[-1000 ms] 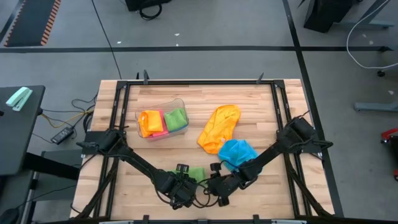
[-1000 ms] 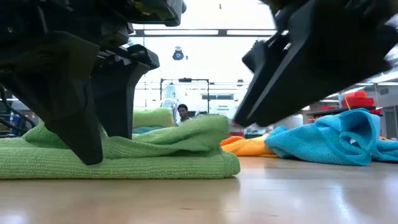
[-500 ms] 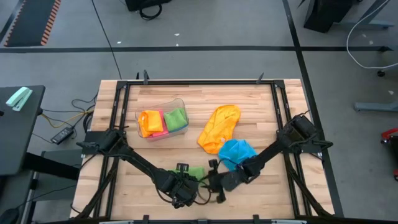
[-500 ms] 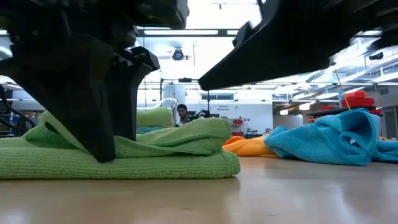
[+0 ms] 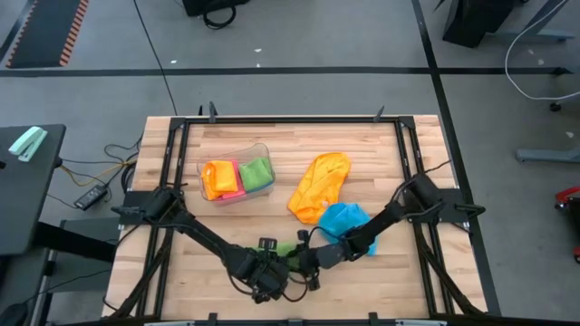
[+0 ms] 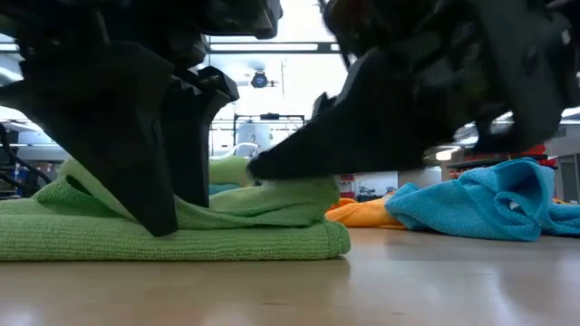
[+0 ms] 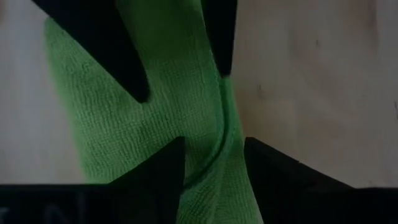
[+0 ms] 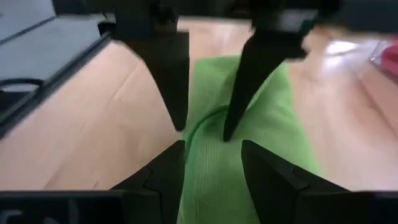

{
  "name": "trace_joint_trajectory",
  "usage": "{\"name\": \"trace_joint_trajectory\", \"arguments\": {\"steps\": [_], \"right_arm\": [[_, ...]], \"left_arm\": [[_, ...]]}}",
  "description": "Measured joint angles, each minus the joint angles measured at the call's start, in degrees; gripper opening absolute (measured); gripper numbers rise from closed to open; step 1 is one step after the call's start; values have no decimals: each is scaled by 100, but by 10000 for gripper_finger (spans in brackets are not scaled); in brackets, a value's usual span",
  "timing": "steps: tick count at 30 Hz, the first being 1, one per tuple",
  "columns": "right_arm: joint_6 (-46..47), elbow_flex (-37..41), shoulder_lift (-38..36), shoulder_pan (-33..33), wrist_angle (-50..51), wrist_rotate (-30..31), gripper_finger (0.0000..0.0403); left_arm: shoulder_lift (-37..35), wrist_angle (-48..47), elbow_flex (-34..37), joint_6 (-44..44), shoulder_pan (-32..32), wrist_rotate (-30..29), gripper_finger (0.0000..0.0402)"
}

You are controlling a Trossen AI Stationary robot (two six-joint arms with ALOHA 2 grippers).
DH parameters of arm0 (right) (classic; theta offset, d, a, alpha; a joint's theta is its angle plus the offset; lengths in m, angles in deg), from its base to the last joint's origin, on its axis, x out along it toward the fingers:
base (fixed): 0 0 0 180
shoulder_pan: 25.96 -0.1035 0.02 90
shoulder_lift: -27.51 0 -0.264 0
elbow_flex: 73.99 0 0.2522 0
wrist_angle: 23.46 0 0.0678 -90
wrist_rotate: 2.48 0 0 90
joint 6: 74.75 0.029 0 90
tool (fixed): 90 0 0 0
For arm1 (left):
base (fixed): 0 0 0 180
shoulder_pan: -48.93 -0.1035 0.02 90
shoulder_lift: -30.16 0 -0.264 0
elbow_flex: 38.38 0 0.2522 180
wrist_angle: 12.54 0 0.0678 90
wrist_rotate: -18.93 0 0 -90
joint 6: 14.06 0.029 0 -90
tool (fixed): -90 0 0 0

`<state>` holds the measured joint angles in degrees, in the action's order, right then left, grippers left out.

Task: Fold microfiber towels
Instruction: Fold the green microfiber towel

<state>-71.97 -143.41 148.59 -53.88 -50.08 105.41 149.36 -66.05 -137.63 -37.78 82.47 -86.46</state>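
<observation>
Green towel lies on the wooden surface near its front edge, right where both sets of jaws meet; in the high view the left gripper sits over the towel's near side and the right gripper comes in from the other side, just beside it; beyond the right jaws lie a blue towel and an orange towel, touching each other; well beyond the left jaws a clear tub holds more folded cloths, orange, pink and green.

Low view: green towel lies flat with a raised fold on top; the left fingers stand down on it, parted, with the fold between them; a right finger tip touches the fold's upper edge; blue towel and orange towel lie farther back.

Left wrist view: the left jaws are open, straddling a ridge of green towel; the right arm's two finger tips press on the same cloth opposite.

Right wrist view: the right jaws are open over the green towel, gripping nothing; the left fingers stand on the cloth facing them.
</observation>
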Motion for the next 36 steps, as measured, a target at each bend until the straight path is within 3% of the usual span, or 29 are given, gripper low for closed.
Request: {"name": "trace_joint_trajectory", "arguments": {"steps": [11, 28, 33, 36], "right_arm": [[615, -183, 140, 96, 852, 0, 168], [709, -176, 137, 96, 919, 2, 168], [711, -174, 137, 96, 922, 2, 168], [710, -172, 137, 104, 924, 2, 168]], "left_arm": [[-18, 1, 0, 35, 71, 142, 167], [-297, -702, 0, -870, 385, 2108, 136], [-554, -675, -2, -862, 400, 1964, 124], [-717, -667, -2, -713, 382, 1465, 118]]}}
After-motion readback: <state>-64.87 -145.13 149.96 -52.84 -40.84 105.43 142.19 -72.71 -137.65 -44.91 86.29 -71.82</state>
